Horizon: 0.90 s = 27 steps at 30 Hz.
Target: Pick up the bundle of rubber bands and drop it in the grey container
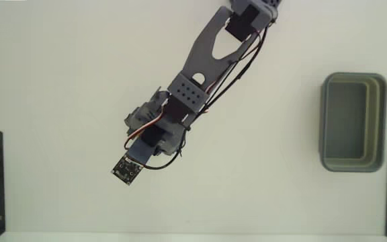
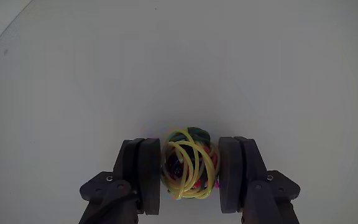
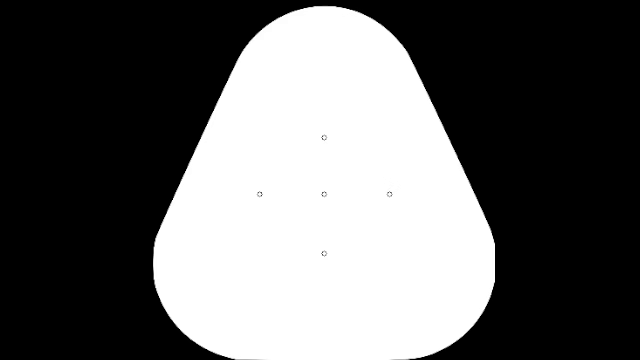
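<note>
Gripper (image 2: 189, 171) tight around bundle of rubber bands (image 2: 189, 163), grey container (image 1: 353, 122) well apart.

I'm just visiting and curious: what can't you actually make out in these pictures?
- Bundle of rubber bands: hidden in the fixed view under the arm; seen only in the wrist view.
- Whether the bundle is lifted off the table: cannot tell.
- Pincer: lower part cut off by the wrist view's bottom edge.
- Grey container: outside the wrist view.

Rubber bands (image 2: 189, 163) sit between the gripper (image 2: 189, 177) fingers; container (image 1: 353, 122) well right (fixed view).
</note>
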Tool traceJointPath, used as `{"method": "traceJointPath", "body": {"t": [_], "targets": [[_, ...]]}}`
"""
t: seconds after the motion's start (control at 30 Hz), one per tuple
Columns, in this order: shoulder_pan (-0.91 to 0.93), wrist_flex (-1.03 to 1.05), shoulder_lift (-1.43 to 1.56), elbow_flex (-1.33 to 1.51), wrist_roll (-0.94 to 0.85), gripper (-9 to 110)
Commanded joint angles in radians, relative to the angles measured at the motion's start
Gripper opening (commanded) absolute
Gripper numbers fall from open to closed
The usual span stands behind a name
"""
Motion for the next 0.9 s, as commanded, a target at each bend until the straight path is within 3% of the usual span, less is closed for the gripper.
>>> {"method": "traceJointPath", "body": {"t": [0.0, 0.87], "targets": [[0.023, -0.002, 0.038, -0.007, 0.005, 55], [0.023, -0.002, 0.038, -0.007, 0.005, 48]]}}
